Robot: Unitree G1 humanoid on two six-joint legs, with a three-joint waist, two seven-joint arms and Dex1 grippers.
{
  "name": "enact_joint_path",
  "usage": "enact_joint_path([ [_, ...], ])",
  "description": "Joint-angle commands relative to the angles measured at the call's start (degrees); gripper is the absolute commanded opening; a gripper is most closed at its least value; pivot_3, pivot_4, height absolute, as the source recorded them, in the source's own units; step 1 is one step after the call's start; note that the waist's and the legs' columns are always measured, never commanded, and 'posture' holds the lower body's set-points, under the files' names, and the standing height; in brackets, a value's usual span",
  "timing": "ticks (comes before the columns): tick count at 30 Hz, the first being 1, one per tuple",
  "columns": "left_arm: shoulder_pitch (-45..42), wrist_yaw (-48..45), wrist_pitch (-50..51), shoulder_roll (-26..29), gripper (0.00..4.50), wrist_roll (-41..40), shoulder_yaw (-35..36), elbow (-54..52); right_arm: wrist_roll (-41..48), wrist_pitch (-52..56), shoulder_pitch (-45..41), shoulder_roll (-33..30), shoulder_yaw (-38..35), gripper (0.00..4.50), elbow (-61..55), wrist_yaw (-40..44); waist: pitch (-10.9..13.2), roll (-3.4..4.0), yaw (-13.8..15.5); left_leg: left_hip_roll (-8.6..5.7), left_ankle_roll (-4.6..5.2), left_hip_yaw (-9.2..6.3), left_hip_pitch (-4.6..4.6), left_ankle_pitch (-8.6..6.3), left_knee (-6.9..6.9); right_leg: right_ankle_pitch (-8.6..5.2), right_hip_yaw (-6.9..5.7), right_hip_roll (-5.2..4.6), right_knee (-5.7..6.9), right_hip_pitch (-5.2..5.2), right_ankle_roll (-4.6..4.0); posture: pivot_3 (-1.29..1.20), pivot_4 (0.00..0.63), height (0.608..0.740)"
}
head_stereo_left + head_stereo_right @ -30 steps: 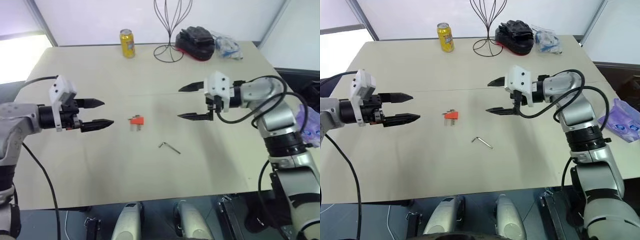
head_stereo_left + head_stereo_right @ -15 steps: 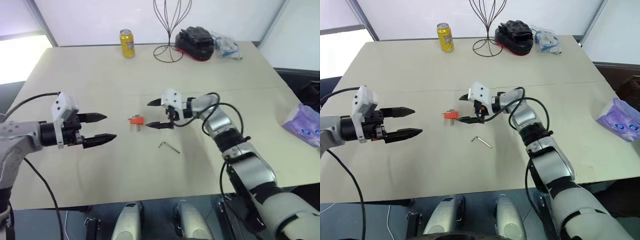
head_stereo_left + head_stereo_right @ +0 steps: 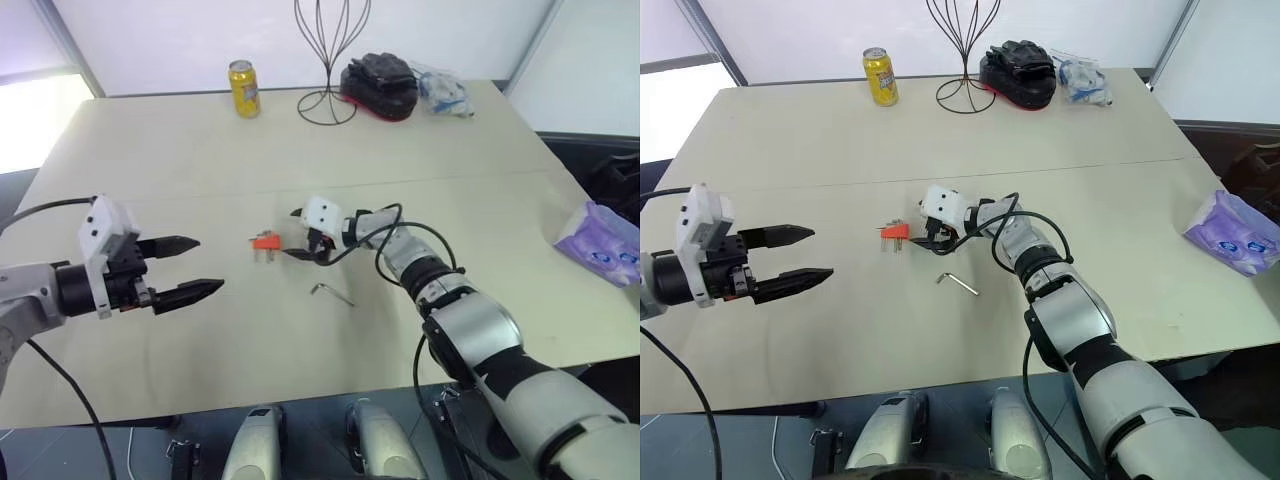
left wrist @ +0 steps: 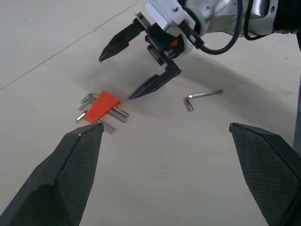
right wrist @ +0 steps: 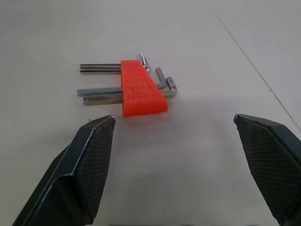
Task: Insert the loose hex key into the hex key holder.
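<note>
The hex key holder [image 3: 265, 242], a small orange-red block with short grey keys sticking out, lies flat mid-table. The loose hex key [image 3: 332, 293], a thin silver L-shaped rod, rests on the table a little nearer and to the right of the holder. My right gripper [image 3: 292, 233] hangs open just right of the holder, low over the table; in the right wrist view the holder [image 5: 141, 88] sits just beyond the fingertips. My left gripper [image 3: 210, 263] stands open and empty left of the holder, apart from it.
A yellow can [image 3: 241, 88], a wire stand [image 3: 330, 60], a black and red item [image 3: 380, 80] and a plastic bag [image 3: 440, 88] line the far edge. A purple packet [image 3: 600, 243] lies at the right edge.
My right gripper has swung down and to the left, ending close beside the holder. My left gripper has drawn back a little. Holder and loose key have not moved.
</note>
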Motion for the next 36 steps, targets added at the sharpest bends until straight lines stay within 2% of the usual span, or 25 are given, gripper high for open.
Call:
enact_joint_path([
  [1, 0.22, 1.0, 0.0, 0.59, 4.46, -1.24, 2.55, -1.58, -0.68, -1.22, -1.94, 0.96, -1.12, 4.2, 0.09, -1.43, 0.0, 0.0, 0.01, 0.0, 0.0, 0.0, 0.0, 0.0, 0.0, 0.0, 0.0, 0.0, 0.0, 0.0, 0.0, 0.0, 0.15, 0.74],
  [9, 0.77, 2.6, -0.39, 0.47, 4.46, -1.92, 2.74, -2.07, -2.29, -1.03, -1.49, 3.67, -1.39, 4.2, 0.99, -5.15, 0.0, 0.0, 0.01, 0.0, -0.01, -0.01, 0.01, 0.0, -0.01, 0.0, 0.0, 0.0, 0.01, 0.0, 0.0, 0.0, 0.15, 0.74],
  [17, 0.75, 3.84, -0.23, 0.4, 4.46, -2.32, 2.69, -2.78, -3.75, -1.71, -0.3, 4.81, -1.08, 4.2, 1.06, -5.41, 0.0, 0.0, -0.12, -0.01, -0.03, -0.01, 0.09, 0.01, -0.04, 0.0, 0.0, -0.01, 0.02, 0.05, -0.01, 0.0, 0.15, 0.74],
  [28, -0.15, 3.82, -1.24, 0.76, 4.46, -2.01, 0.82, -1.64, -1.32, 0.37, -1.43, 2.64, -4.02, 4.2, -0.09, 1.29, 0.0, 0.0, -0.26, -0.01, -0.03, -0.01, 0.1, 0.01, -0.04, 0.0, 0.0, -0.01, 0.02, 0.07, -0.01, 0.0, 0.15, 0.74],
  [36, -0.03, 2.87, -1.41, 1.13, 4.46, -2.04, 1.19, -0.39, -2.4, 0.4, -0.98, 2.31, -4.39, 4.2, 0.24, -1.56, 0.0, 0.0, -0.92, -0.01, -0.03, -0.02, 0.1, 0.01, -0.07, 0.0, 0.0, -0.01, 0.02, 0.06, -0.01, 0.0, 0.15, 0.74],
])
